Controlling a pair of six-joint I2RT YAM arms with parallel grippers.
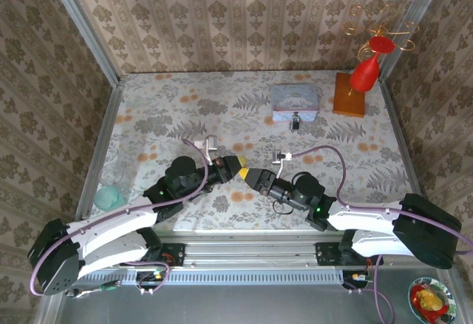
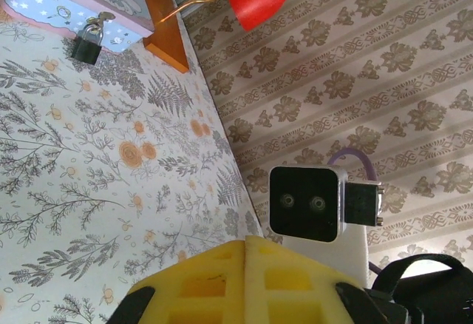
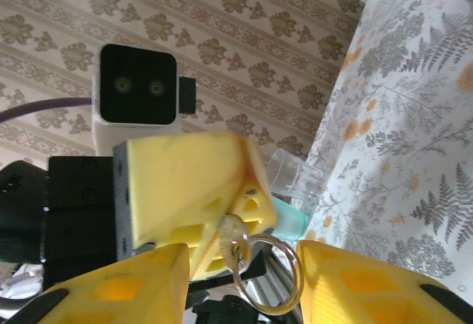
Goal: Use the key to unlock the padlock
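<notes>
While two plastic cups (image 1: 109, 194), one clear and one teal, stand at the far left edge of the floral surface (image 1: 177, 117), the arms meet nose to nose near its front centre. The left claw (image 1: 238, 166) is clamped tight, its yellow fingers (image 2: 207, 279) pressed together on the key (image 3: 230, 229). Seen from the right wrist, the key's end and its metal ring (image 3: 266, 241) poke out of the tip. Facing it from the right, the right claw (image 1: 251, 174) stands partly open with a yellow finger on either side of the ring and nothing in its grip. Whether the ring touches a finger cannot be told.

Farther back and to the right, well apart from both claws, the small dark padlock (image 1: 294, 123) hangs from the clasp on the front of a pale blue tin (image 1: 295, 99). Just right of the tin, a red goblet (image 1: 367, 69) hangs tilted on a gold wire stand with a wooden base (image 1: 349, 96).
</notes>
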